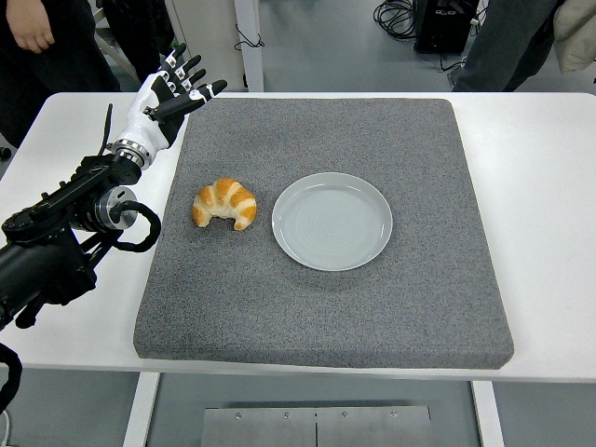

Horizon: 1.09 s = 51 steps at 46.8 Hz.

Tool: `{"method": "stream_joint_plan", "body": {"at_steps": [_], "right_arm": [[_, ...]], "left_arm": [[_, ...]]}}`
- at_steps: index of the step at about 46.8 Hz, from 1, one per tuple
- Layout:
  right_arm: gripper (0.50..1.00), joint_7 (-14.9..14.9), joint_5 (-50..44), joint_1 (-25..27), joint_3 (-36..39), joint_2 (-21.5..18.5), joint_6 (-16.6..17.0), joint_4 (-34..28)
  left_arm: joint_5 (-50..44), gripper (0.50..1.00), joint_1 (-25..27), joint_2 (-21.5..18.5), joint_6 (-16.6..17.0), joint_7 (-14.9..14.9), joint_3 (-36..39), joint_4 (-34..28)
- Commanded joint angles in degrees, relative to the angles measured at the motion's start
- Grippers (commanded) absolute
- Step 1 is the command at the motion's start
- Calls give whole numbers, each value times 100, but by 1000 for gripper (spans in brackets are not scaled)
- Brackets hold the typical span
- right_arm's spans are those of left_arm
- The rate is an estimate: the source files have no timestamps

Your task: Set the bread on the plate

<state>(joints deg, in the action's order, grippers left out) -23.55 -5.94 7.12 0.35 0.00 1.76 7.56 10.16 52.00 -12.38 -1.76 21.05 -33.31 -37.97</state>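
A golden croissant (224, 203) lies on the grey mat, just left of a round pale plate (332, 221) that holds nothing. My left hand (173, 91) hovers above the mat's far left corner, well behind the croissant, fingers spread and holding nothing. Its black arm (65, 223) runs in from the left edge over the white table. The right arm is out of view.
A grey foam mat (372, 317) covers most of the white table (549, 186). People stand beyond the far edge: one at top left (37, 33), another at top right (507, 42). Cables and a dark box (438, 23) lie on the floor behind.
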Motion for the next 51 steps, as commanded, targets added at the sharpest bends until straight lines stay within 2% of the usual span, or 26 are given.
{"method": "stream_joint_plan", "body": {"at_steps": [1,30,51], "right_arm": [[1000,0,-3,0,0,0,0,0],[1000,0,-3,0,0,0,0,0],[1000,0,-3,0,0,0,0,0]], "left_arm": [[-40,966,3,87,0,-4,-17,17],[-84,966,3,131,18,-66,0,44],[-66,966,12,60,-8,-4,-44,9]]}}
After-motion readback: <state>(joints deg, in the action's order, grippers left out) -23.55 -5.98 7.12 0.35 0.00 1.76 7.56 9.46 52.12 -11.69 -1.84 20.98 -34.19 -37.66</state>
